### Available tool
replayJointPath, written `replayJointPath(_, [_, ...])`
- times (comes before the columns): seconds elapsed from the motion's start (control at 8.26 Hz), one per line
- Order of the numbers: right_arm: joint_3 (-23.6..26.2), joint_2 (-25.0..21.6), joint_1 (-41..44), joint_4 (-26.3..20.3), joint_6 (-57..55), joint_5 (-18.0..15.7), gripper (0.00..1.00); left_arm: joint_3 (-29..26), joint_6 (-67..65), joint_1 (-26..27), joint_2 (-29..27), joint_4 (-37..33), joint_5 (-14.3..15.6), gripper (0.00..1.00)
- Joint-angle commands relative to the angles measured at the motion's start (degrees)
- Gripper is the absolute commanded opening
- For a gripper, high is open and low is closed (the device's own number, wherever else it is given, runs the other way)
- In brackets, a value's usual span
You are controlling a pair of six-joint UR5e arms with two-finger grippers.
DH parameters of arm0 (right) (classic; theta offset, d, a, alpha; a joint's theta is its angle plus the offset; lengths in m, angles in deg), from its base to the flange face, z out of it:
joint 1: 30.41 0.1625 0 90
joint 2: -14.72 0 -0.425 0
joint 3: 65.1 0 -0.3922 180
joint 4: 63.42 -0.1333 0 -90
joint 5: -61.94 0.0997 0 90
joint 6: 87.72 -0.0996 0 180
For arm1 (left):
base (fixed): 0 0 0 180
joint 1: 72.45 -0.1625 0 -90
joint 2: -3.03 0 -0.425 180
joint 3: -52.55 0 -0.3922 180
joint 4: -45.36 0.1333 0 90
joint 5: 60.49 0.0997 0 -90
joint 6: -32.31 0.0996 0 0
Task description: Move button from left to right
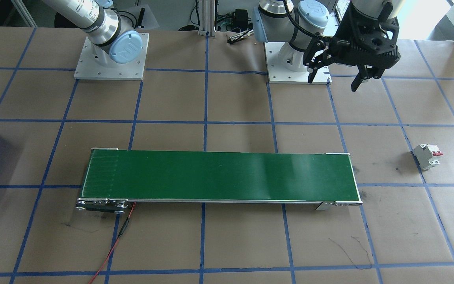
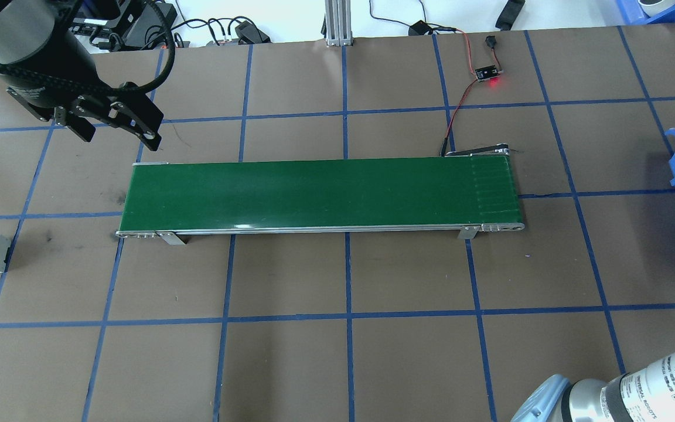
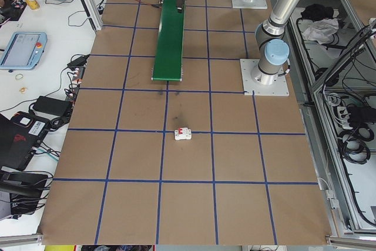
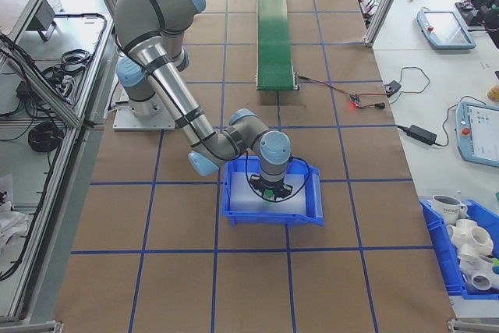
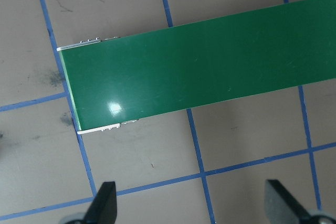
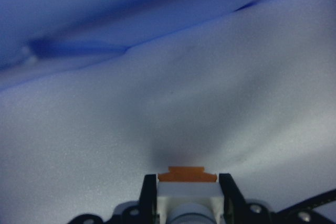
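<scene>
Right hand [image 6: 187,205] clamped on the button [image 6: 187,190] (orange base forward, white body between the fingers), low inside the blue bin [image 4: 310,196] over its pale foam lining. Farther along the counter [image 2: 408,275], a bare green conveyor belt [image 2: 320,193]. Past its left end, left hand [image 2: 116,130] wide apart and holding nothing, above the paper. White breaker with red levers [image 1: 428,156] off by itself
</scene>
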Motion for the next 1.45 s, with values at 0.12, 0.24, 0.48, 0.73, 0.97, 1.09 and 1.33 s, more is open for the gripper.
replayJointPath(0.12, [0.07,-4.03,-0.08,-0.56,0.50,0.38,1.00,0.04,0.00,0.00,-0.03,0.00,-0.09,1.00])
replayJointPath(0.24, [0.16,-7.79,-0.17,-2.66,-1.95,0.38,1.00,0.12,0.00,0.00,0.06,0.00,-0.09,1.00])
replayJointPath(0.48, [0.16,-17.44,0.96,-15.79,-15.41,0.64,1.00,0.12,0.00,0.00,0.06,0.00,-0.09,1.00])
replayJointPath(0.73, [0.16,-25.82,7.69,-26.37,-33.37,0.03,1.00,0.12,0.00,0.00,0.06,0.00,-0.09,1.00])
replayJointPath(0.97, [-0.71,-33.29,21.55,-35.43,-59.06,-1.11,1.00,0.12,0.00,0.00,0.06,0.00,-0.09,1.00])
replayJointPath(1.09, [-1.85,-34.71,27.98,-38.85,-69.11,-2.25,1.00,0.12,0.00,0.00,0.06,0.00,-0.09,1.00])
replayJointPath(1.33, [-5.63,-34.99,39.93,-44.06,-90.45,-1.99,1.00,0.12,0.00,0.00,-0.03,0.00,-0.09,1.00])
